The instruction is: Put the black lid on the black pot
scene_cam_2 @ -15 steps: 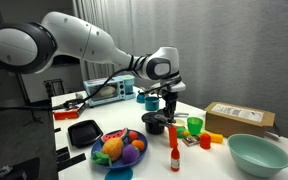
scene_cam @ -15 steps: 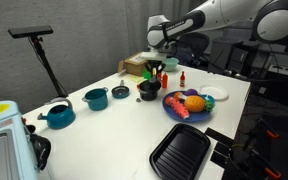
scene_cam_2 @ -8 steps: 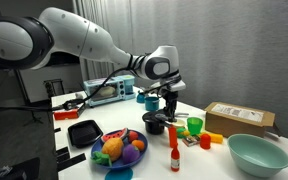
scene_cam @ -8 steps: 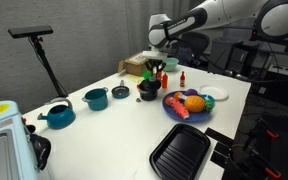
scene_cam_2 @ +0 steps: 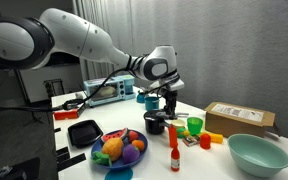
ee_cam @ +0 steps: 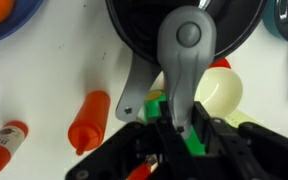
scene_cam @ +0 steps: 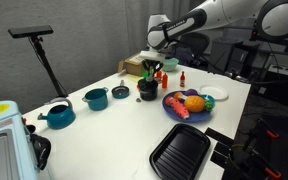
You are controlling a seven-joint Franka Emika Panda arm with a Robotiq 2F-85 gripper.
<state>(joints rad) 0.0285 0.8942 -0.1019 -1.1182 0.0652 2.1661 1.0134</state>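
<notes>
The black pot [scene_cam: 147, 91] stands near the middle of the white table, also in an exterior view [scene_cam_2: 156, 124]. It fills the top of the wrist view [ee_cam: 144, 25]. My gripper [scene_cam: 154, 70] hangs just above its rim, fingers pointing down [scene_cam_2: 165, 105]. In the wrist view a grey metal strip with a round boss runs up between the jaws [ee_cam: 179, 120], and a second grey strip with a hole lies to its left. A small dark round thing [scene_cam: 120, 91] beside the pot looks like a teal pan. It is too small to be sure.
A teal pot and a teal kettle stand past the small pan. A plate of toy food [scene_cam: 174, 112], a green cup [scene_cam_2: 194, 126], a ketchup bottle [scene_cam_2: 174, 155] and an orange toy [ee_cam: 89, 120] crowd the pot. A black grill pan [scene_cam: 181, 150] lies near the table edge.
</notes>
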